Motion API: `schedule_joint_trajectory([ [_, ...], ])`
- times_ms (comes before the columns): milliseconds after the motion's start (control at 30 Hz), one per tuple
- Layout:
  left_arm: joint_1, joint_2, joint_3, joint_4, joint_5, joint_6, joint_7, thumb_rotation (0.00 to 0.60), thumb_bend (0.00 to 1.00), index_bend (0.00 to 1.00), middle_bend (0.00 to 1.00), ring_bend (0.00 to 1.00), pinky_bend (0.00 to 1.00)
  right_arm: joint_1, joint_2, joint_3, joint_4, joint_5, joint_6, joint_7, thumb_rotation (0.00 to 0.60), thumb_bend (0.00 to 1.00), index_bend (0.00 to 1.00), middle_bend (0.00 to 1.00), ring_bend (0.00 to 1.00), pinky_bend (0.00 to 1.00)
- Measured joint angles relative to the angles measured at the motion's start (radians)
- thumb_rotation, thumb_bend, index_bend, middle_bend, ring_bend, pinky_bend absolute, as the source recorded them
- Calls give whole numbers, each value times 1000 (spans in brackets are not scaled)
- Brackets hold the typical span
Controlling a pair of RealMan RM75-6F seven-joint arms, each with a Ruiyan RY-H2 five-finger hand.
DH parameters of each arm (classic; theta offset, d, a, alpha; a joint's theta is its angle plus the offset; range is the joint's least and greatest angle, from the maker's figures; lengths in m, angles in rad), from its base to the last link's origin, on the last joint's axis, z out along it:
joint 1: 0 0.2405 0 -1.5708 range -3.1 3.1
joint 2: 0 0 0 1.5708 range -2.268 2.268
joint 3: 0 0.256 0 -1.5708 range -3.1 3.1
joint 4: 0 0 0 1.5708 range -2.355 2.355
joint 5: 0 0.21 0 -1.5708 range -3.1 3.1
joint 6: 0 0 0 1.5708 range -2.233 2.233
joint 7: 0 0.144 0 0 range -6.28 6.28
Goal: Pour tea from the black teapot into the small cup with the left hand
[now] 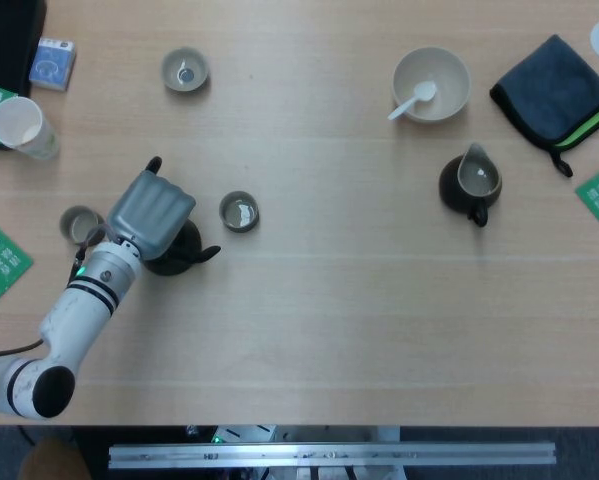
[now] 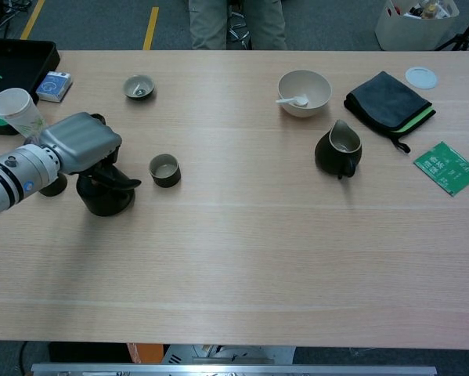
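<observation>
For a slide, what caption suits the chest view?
Left hand grips the black teapot near the small cup on the wooden table.

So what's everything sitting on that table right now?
black teapot: one, black, left side, under the left hand
small cup: one, dark green, just right of the teapot
other small cups: two, one at far left, one at the back
paper cup: one, white, far left
small box: one, blue and white, back left
bowl: one, cream, with a white spoon
pitcher: one, dark, right of centre
cloth: one, dark, green trim, back right
green packets: several, at the table's edges
left hand: one, grey, holds the teapot
</observation>
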Motion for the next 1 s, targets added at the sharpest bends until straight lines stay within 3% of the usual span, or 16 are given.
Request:
schedule_joint_trajectory([
  [233, -10, -5, 8, -9, -24, -5, 20, 6, 156, 912, 1000, 814, 175, 1, -2, -1, 4, -2, -3, 4, 600, 7, 177, 199, 127, 143],
  [733, -44, 2, 29, -68, -135, 15, 102, 3, 157, 861, 1000, 804, 152, 0, -4, -1, 9, 0, -5, 9, 600, 7, 177, 198, 127, 143],
  [1000, -54, 2, 41, -80, -135, 26, 99, 3, 156, 860, 1000, 823, 144, -2, -4, -2, 11, -1, -3, 13, 600, 7, 177, 198, 127, 142],
])
